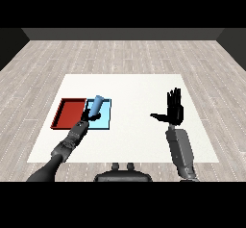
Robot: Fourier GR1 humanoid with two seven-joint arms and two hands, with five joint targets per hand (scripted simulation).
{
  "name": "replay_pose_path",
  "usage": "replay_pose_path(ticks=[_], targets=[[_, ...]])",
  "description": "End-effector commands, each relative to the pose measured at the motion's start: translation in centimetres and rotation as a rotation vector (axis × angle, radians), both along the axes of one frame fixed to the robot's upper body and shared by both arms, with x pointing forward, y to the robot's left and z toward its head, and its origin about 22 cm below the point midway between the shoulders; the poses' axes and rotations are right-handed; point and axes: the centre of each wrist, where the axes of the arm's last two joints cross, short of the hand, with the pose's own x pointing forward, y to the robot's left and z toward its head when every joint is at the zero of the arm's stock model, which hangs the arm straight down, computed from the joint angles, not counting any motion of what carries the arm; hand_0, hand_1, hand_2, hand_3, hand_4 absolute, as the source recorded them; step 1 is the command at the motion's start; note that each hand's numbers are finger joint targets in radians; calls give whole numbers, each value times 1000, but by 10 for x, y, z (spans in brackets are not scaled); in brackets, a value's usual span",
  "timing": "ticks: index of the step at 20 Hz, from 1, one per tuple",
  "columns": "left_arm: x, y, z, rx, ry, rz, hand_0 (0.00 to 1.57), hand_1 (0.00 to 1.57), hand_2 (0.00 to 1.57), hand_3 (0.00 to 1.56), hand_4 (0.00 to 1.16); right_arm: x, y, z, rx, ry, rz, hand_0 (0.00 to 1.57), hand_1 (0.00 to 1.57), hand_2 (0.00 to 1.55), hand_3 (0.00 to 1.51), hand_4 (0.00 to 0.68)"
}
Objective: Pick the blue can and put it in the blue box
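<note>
The blue can (96,105) is tilted, its top leaning to the right, above the left side of the light blue tray (104,120). My left hand (86,119) is curled round the can's lower end, over the border between the two trays. My right hand (174,109) is raised over the right part of the table, fingers straight up and thumb out to the left, holding nothing.
The red tray (68,113) lies directly left of the light blue tray, touching it. Both sit on the left part of the white table (134,92). My left forearm (67,145) crosses the table's front left corner.
</note>
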Motion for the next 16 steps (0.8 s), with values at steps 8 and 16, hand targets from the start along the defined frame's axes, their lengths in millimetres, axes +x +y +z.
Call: replay_pose_path(ticks=[8, 16], targets=[[-2, 1, -2, 141, -134, 96, 0, 0, 0, 0, 0, -10, -1, -2, 50, -24, 37, 0, 0, 0, 0, 0], [28, -42, 39, -50, -584, 32, 0, 0, 0, 0, 0, -6, 3, -2, 32, -46, 78, 0, 0, 0, 0, 0]])
